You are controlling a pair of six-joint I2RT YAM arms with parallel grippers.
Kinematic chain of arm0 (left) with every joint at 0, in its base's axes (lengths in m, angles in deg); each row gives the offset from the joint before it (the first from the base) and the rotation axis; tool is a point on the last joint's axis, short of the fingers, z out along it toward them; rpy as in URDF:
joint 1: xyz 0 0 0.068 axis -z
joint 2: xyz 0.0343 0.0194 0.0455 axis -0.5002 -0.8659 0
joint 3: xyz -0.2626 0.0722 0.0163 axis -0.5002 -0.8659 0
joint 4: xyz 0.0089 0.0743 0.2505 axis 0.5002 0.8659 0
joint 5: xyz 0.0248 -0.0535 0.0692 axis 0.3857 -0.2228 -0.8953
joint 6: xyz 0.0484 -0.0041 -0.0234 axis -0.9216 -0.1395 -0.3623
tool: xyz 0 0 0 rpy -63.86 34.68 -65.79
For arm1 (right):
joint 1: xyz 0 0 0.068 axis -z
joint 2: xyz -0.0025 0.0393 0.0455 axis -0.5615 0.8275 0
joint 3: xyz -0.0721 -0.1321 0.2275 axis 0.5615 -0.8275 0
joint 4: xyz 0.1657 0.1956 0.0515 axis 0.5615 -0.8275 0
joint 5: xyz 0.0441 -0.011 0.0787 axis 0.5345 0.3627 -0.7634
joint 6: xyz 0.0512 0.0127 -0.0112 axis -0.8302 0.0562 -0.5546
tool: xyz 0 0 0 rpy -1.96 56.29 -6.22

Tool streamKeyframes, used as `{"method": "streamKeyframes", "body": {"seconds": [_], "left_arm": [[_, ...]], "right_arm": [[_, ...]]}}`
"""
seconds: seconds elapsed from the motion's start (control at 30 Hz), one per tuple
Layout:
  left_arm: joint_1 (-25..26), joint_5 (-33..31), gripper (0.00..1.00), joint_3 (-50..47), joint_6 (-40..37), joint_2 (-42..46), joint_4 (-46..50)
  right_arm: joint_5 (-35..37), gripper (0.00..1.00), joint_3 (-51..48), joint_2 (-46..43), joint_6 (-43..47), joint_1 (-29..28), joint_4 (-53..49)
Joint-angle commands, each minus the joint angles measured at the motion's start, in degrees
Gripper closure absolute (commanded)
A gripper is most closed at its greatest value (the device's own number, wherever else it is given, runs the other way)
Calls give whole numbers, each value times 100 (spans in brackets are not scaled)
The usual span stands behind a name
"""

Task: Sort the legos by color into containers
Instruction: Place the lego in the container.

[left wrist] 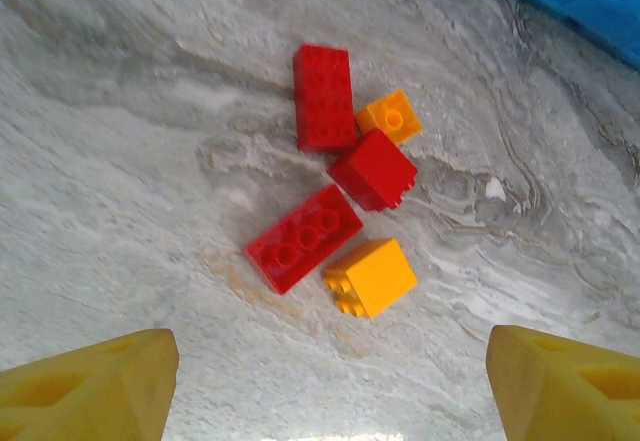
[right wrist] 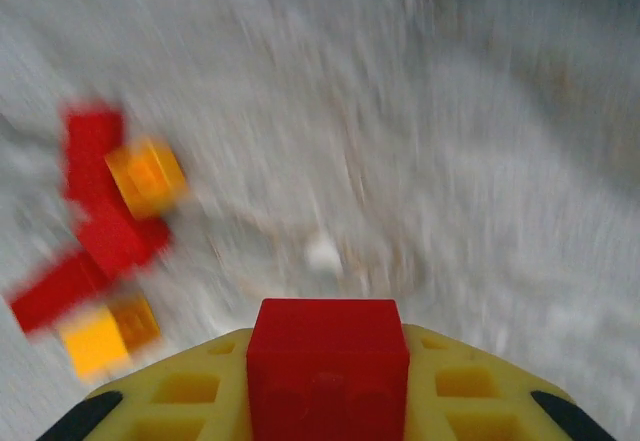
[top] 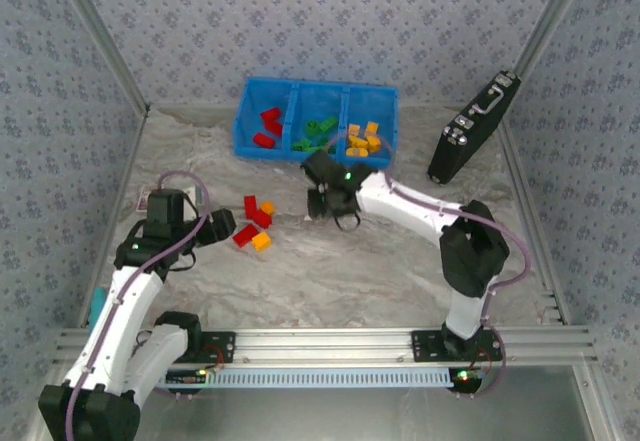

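The right gripper was clenched on a red brick. It was just in front of the bin, on the arms' side, near the bin's middle part. The bin's left part held red bricks, the middle part held green bricks, and the right part held orange bricks.

I think the job now was to carry the red brick to the bin's left part. To do it well, the arm should lift the brick higher than the bin's wall and move it right over the red ones. Only then should it let go, low down, so the brick cannot bounce into the green part.

The left gripper was released and wide. It hung just left of a pile of three red and two orange bricks on the tabletop, farther in front of the bin.

No words could be read. The studs showed no name, and the small card front-left of the bin was too tiny to read.
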Motion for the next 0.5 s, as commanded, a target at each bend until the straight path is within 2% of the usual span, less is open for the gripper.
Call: {"method": "streamKeyframes", "body": {"seconds": [0.0,0.2,0.33,0.47], "left_arm": [[-27,388,20,-223,515,28,-129],[-9,431,22,-538,1087,117,-236],[239,479,22,-593,1428,-164,-391],[824,369,22,-690,1812,-626,-792]], "right_arm": [[304,74,1135,658,1443,180,-4],[199,73,3397,2283,2682,393,789],[11,72,5025,3446,3286,459,1117],[-180,71,5280,4066,3730,459,2018]]}}
